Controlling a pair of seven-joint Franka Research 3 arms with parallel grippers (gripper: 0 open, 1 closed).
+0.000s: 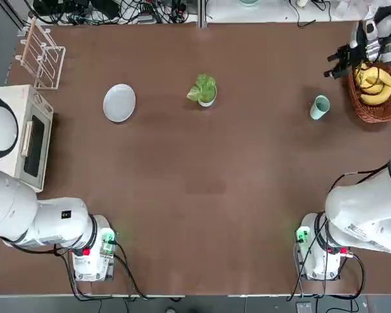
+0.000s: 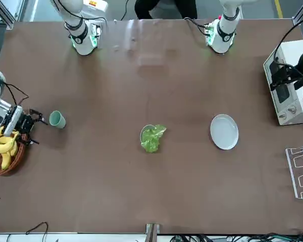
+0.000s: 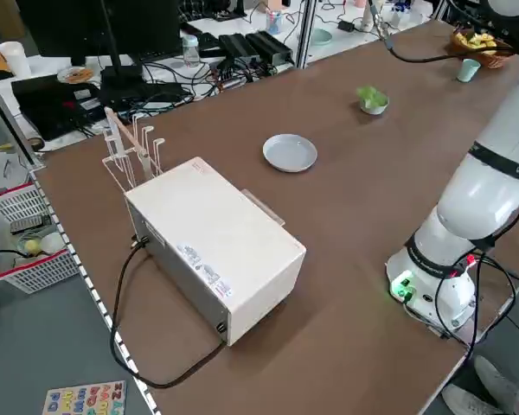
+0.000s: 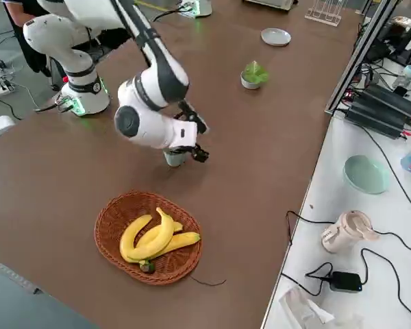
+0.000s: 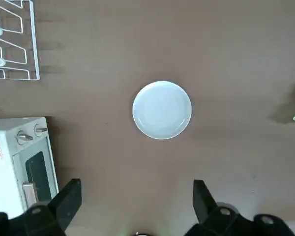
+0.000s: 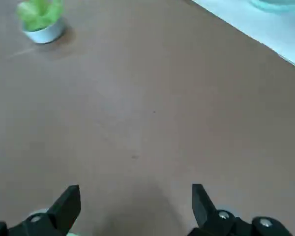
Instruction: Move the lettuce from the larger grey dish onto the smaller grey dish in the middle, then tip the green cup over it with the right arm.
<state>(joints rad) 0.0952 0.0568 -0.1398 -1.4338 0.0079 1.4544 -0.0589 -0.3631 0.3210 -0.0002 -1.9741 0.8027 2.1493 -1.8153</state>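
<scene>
The lettuce (image 1: 203, 87) lies in the smaller grey dish (image 1: 208, 101) at mid-table, also seen in the front view as lettuce (image 2: 152, 137). The larger grey dish (image 1: 119, 103) is bare, to the left of it. The green cup (image 1: 320, 107) stands upright near the right edge. My right gripper (image 1: 333, 65) is open just beyond the cup, next to it and apart from it, as the front view shows with the right gripper (image 2: 35, 126) and cup (image 2: 57, 119). My left gripper (image 5: 136, 187) hangs open high over the table, looking down on the bare dish (image 5: 162, 109).
A wicker basket of bananas (image 1: 374, 88) sits right of the cup, close to the right gripper. A white microwave (image 1: 23, 137) and a white wire rack (image 1: 42, 55) stand along the left side. Cables run along the far edge.
</scene>
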